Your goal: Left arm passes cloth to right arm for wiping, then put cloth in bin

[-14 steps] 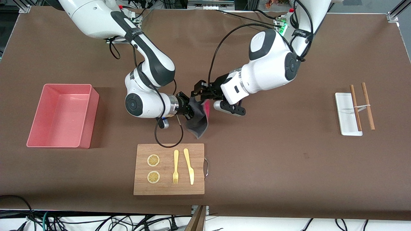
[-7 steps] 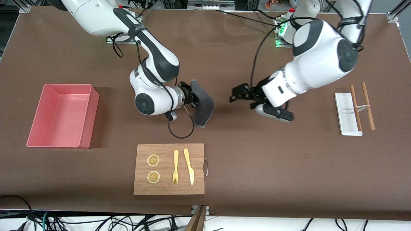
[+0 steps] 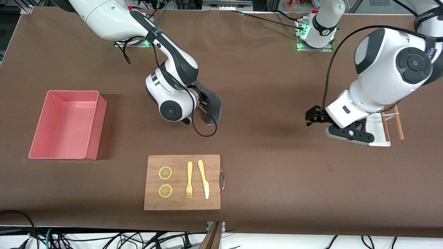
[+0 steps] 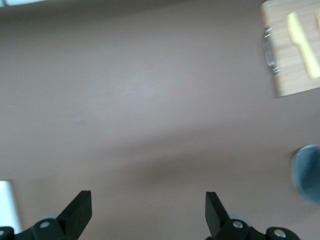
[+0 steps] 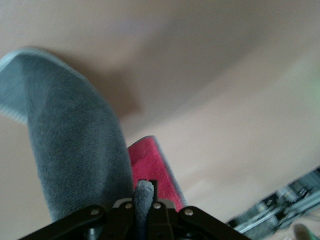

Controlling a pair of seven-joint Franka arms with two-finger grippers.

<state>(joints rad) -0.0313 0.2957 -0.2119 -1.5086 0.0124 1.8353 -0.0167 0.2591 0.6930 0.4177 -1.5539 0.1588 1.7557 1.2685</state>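
The cloth, soft, light and limp, hangs over the table at 12 o'clock from the cutting board, apparently pinched at one edge by the right gripper; the left gripper, jaws spread and empty, hovers beside the white tray.

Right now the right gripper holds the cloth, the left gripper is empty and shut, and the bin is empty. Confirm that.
One thing is off: the left gripper is empty but open, its fingers spread wide apart in the left wrist view. The rest stands: the right gripper holds the cloth, and the bin is empty.
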